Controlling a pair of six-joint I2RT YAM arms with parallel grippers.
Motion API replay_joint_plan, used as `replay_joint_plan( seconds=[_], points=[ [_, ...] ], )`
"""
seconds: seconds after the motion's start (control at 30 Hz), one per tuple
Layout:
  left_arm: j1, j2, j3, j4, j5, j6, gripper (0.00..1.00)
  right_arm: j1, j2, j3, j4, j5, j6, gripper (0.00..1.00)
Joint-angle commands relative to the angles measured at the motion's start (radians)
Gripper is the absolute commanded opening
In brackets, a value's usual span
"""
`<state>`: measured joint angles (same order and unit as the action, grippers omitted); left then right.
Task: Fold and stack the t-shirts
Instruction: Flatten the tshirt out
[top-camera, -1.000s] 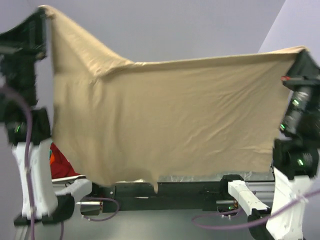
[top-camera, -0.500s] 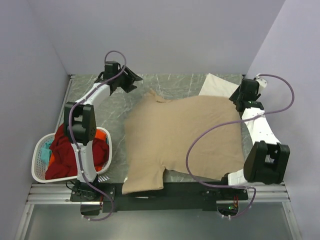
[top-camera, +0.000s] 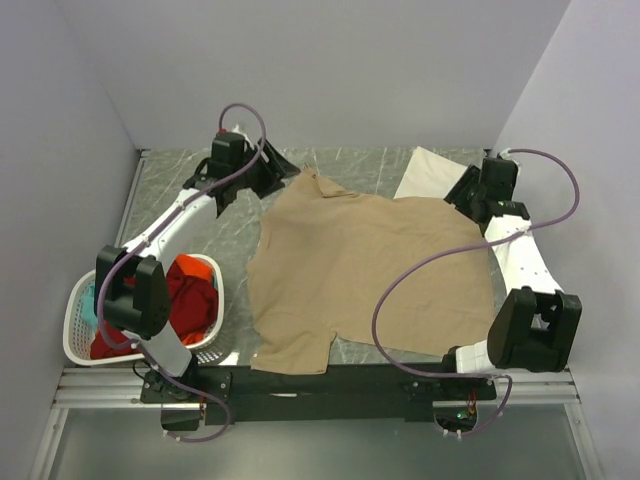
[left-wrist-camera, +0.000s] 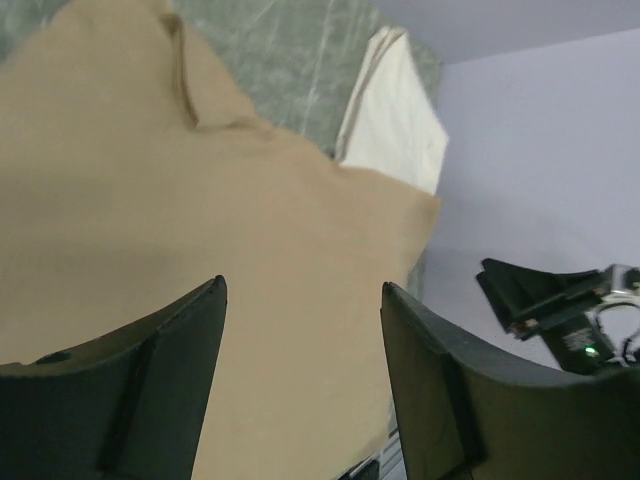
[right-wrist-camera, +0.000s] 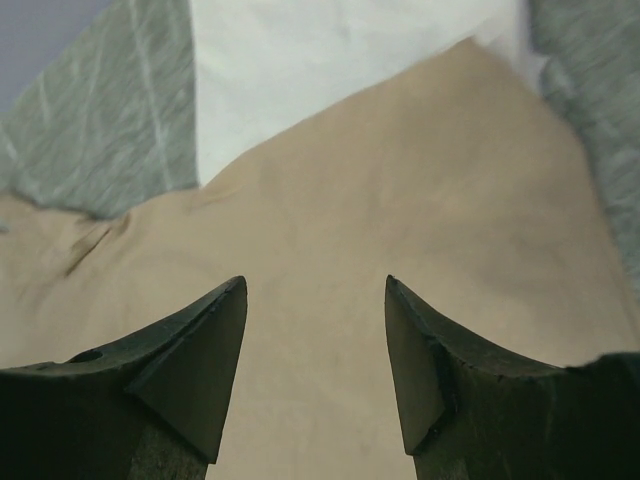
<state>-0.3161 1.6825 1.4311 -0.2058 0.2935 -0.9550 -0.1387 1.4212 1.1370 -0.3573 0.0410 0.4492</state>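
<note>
A tan t-shirt lies spread flat across the middle of the table, its collar toward the back left and one sleeve at the near edge. My left gripper hovers open just beside the collar end. My right gripper hovers open over the shirt's far right corner. The left wrist view shows the tan t-shirt below my open left gripper, which holds nothing. The right wrist view shows the tan t-shirt under my empty, open right gripper. A cream-white folded t-shirt lies at the back right, partly under the tan one.
A white laundry basket stands at the near left, holding a red shirt, an orange shirt and a bit of teal cloth. Walls close in the table at the back and on both sides.
A second ago both grippers held the tan t-shirt stretched up in the air. They have let go and opened. The shirt now lies flat on the table, with both grippers close over its far edge.
</note>
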Motion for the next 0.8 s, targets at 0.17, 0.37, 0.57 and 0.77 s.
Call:
replay_joint_plan(
  seconds=[0.17,0.37,0.57,0.77],
  points=[
    [-0.069,-0.052,-0.230,-0.103,-0.097,0.002,0.70,0.134,-0.082,-0.190,-0.078,-0.167,0.066,0.64],
    [-0.071,-0.008,-0.297,-0.127,-0.112,0.022,0.72,0.203,-0.027,-0.298,-0.040,-0.239,0.106,0.64],
    [-0.067,0.072,-0.305,-0.170,-0.181,0.085,0.73,0.205,0.090,-0.292,-0.038,-0.260,0.100,0.60],
    [-0.051,0.152,-0.285,-0.178,-0.200,0.130,0.73,0.212,0.183,-0.263,-0.055,-0.266,0.089,0.58]
  ],
)
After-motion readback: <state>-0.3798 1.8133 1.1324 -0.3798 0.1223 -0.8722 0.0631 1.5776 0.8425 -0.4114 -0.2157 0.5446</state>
